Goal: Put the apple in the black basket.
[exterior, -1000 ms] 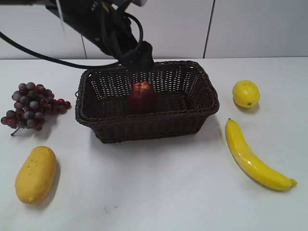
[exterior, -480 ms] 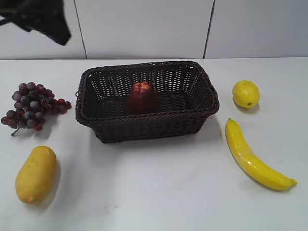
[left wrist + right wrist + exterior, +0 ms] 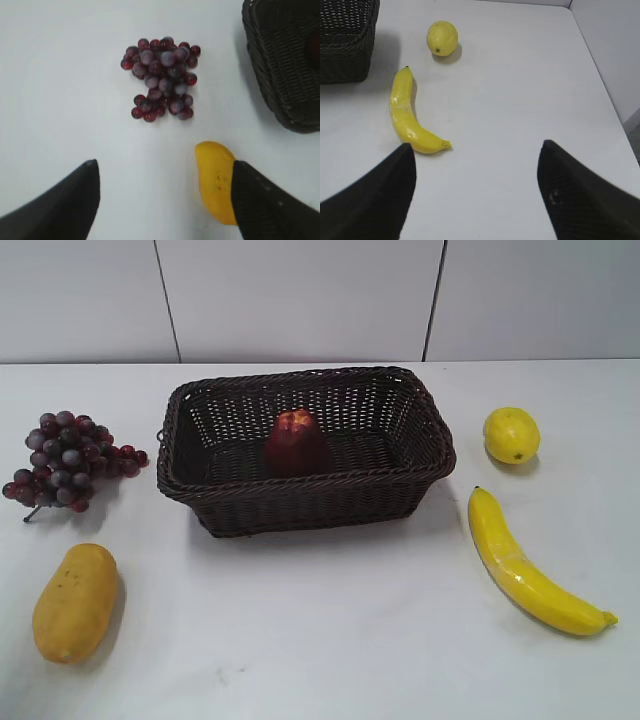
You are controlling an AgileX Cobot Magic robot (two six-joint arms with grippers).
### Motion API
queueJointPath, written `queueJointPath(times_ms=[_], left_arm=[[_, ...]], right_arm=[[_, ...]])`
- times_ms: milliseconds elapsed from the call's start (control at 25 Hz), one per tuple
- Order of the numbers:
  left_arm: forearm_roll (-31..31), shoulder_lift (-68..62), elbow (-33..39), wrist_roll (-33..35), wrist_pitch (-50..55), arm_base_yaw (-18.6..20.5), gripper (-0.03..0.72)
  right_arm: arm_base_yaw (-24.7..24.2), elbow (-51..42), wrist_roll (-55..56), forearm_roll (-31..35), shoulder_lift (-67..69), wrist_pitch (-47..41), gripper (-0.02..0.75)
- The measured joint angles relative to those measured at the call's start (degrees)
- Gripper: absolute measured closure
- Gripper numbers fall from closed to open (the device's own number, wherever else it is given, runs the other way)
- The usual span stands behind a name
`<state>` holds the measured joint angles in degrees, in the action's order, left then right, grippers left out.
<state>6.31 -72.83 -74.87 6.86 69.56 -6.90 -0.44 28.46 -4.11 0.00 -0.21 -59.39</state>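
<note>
Black fingers of my left pincer (image 3: 162,200) spread wide, hanging above the grapes (image 3: 161,77) and mango (image 3: 216,181). My right pincer (image 3: 475,192) also gapes, empty, over the white surface (image 3: 520,100) near the banana (image 3: 407,117) and lemon (image 3: 442,38). Inside the black basket (image 3: 300,502) the apple (image 3: 295,442) stands upright, left of centre.
</note>
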Motion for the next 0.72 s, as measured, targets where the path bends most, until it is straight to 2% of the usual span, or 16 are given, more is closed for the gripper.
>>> queueJointPath(times_ms=[200, 400, 720], left_arm=[[0.5, 16.1, 14.2, -1.1, 0.0, 0.0, 0.096], [0.9, 34.2, 27.4, -1.2, -4.5, 0.0, 0.097], [0.9, 56.7, 41.8, -1.3, -5.1, 0.0, 0.098]], right_arm=[[0.0, 0.0, 0.0, 0.0, 0.0, 0.0, 0.167], [0.0, 0.0, 0.0, 0.0, 0.0, 0.0, 0.167], [0.0, 0.0, 0.0, 0.0, 0.0, 0.0, 0.167]])
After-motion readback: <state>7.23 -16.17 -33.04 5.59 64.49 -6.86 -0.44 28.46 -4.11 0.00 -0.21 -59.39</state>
